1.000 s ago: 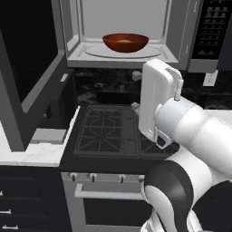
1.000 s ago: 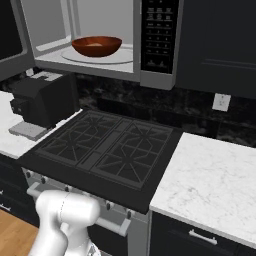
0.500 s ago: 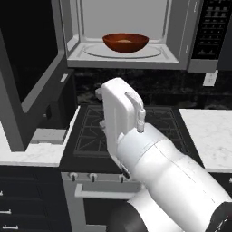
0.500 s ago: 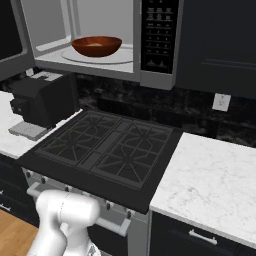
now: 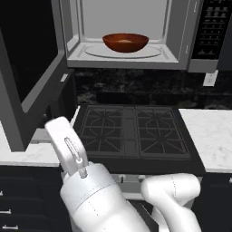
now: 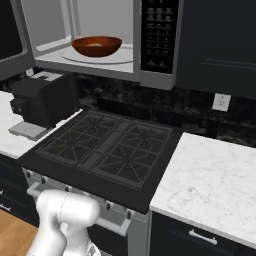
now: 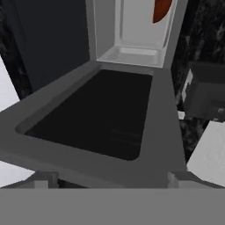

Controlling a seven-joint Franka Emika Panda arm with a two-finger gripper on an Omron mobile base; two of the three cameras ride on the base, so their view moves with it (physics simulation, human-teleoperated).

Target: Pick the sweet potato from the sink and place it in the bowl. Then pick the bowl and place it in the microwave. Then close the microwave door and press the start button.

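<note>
One bowl (image 5: 125, 42) inside the microwave (image 5: 181, 45), door (image 5: 27, 86) open.

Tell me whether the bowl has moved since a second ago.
No. The bowl sits at the same spot on the microwave turntable, in both base views.

Base views are flanking the arm, both looking forward at the open microwave (image 5: 127, 34) (image 6: 95, 40) | hand view is pressing close to the microwave door (image 7: 88, 118)

Reddish-brown bowl (image 5: 125, 42), grey microwave (image 5: 181, 41), black stove (image 6: 105, 150).
</note>
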